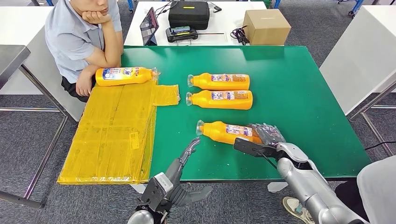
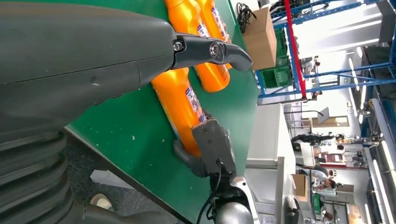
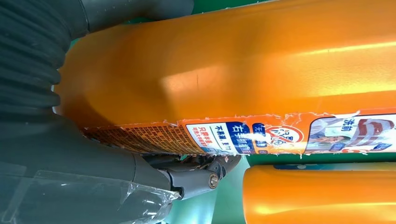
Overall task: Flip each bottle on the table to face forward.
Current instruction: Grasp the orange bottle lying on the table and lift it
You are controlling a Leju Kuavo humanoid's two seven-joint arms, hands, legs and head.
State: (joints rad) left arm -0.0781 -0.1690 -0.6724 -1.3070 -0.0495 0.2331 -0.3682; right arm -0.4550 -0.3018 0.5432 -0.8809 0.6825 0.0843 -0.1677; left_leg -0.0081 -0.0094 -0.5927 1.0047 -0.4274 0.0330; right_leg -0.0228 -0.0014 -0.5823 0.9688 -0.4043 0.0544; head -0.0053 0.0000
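1. The left hand point(image 1: 189, 150) hovers well above the counter's point(image 1: 299, 98) near edge, holding nothing, its fingers apart and pointing toward the cap end of the nearest bottle point(image 1: 223, 131).
2. The right hand point(image 1: 264, 137) is wrapped around the base end of that bottle, which lies on its side close to the near edge, right of centre, cap toward the left. In the right wrist view the fingers point(image 3: 196, 175) curl under the label edge.
3. Risk here: the grip sits on the very end of a smooth, rounded body, so as I judge it, turning it could let it slip or roll toward the near edge and fall.
4. Further in, the middle bottle point(image 1: 219, 99) and the far bottle point(image 1: 218, 81) lie side by side, just apart, near the counter's centre. A wide swing of the held one could knock the middle one out of line.
5. Toward the far left corner, a fourth bottle point(image 1: 125, 75) rests at the top of a yellow sheet point(image 1: 112, 135), next to a seated person's arm point(image 1: 88, 77); reaching there risks contact with that arm.
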